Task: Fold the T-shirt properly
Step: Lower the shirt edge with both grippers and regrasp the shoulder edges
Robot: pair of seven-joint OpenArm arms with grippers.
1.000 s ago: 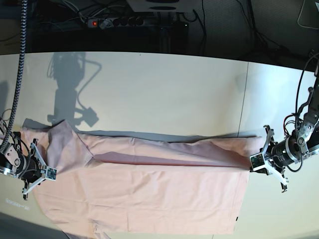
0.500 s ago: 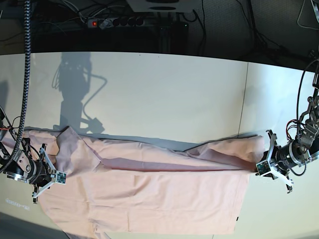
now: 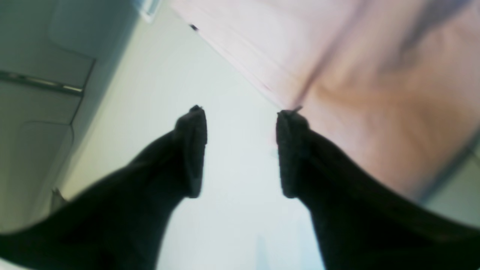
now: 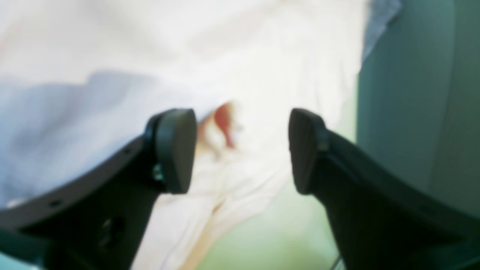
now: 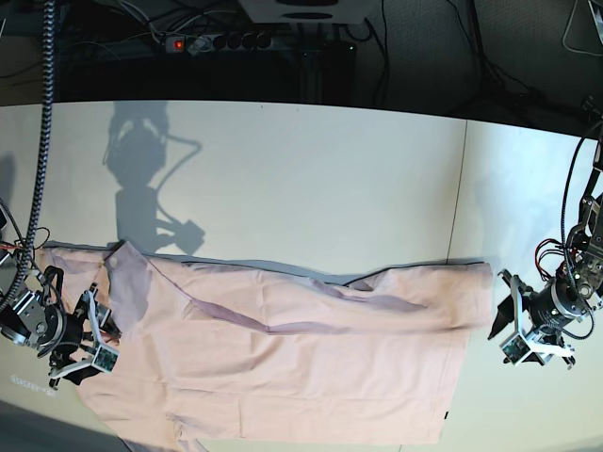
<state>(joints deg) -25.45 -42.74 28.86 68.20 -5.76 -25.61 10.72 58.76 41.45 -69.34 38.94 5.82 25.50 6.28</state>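
T-shirt [image 5: 283,363]: flat on table [image 5: 311,179], beyond both jaw pairs.
Left gripper [image 5: 510,336]: above the table, pointing steeply down, jaws apart, empty.
Right gripper [image 5: 87,341]: above the table, jaws wide, empty.

Base view overlooks the table [image 5: 311,179]; wrist views look closely past each hand.

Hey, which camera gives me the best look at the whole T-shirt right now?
The base view: the T-shirt lies spread across the table, one long fold running side to side. The left wrist view shows only a blurred pink edge beside the open left gripper; the right wrist view shows washed-out cloth behind the open right gripper.
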